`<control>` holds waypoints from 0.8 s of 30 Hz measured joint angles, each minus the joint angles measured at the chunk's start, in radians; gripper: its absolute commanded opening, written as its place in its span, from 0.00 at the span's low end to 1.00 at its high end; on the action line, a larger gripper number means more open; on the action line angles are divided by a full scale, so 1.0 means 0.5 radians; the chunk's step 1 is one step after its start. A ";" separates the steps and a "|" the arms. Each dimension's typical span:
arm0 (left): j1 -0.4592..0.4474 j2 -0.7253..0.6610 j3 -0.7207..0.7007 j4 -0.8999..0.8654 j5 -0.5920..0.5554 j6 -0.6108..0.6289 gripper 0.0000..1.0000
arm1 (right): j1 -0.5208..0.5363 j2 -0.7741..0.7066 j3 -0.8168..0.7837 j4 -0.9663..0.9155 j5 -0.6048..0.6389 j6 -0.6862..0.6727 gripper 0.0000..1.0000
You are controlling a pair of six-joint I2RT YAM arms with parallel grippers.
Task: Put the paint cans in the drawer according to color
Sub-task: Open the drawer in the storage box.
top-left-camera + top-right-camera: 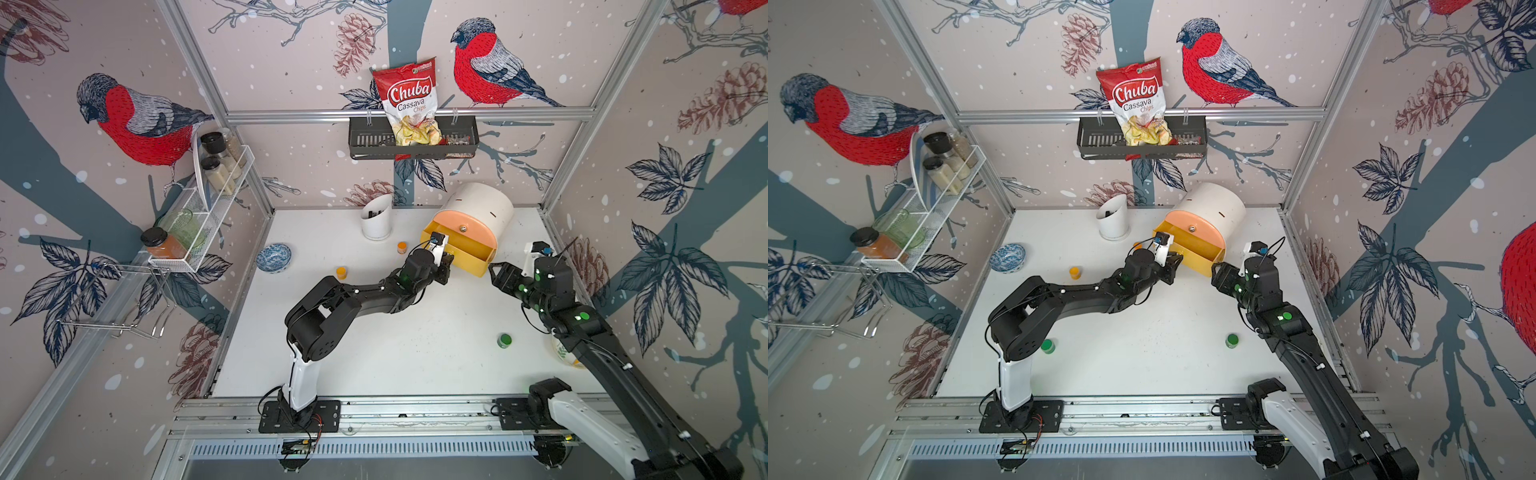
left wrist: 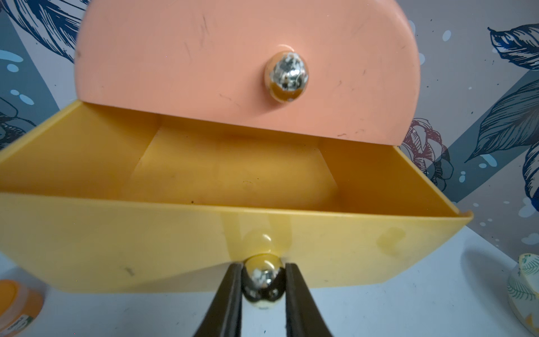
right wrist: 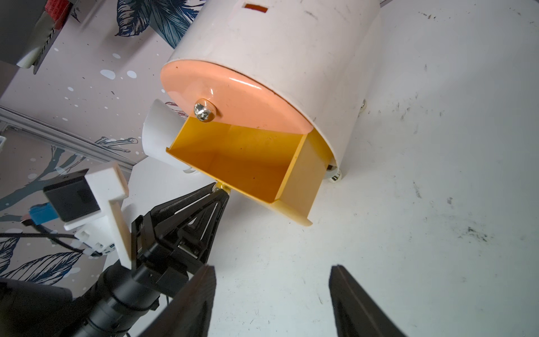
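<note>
Stretching forward, left gripper (image 2: 264, 267) pinches yellow drawer knob (image 2: 264, 284) (right gripper (image 3: 272, 267) agape).

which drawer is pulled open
The yellow drawer, under the peach drawer: it is slid out, the left gripper shut on its knob; the peach drawer sits closed.

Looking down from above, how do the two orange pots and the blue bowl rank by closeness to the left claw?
In a top view, from the left gripper:
1. the nearer orange paint can, just left of it, beside the open drawer.
2. the other orange paint can, farther left on the table.
3. the blue bowl, farthest, by the left wall.
</note>
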 measured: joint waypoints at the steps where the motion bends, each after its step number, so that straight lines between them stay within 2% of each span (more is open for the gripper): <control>1: -0.002 -0.014 -0.018 0.001 -0.008 -0.001 0.15 | 0.000 0.000 0.001 0.000 0.000 0.001 0.66; 24: -0.129 -0.313 -0.391 0.005 -0.085 -0.090 0.15 | 0.000 -0.004 0.021 -0.009 0.000 0.008 0.66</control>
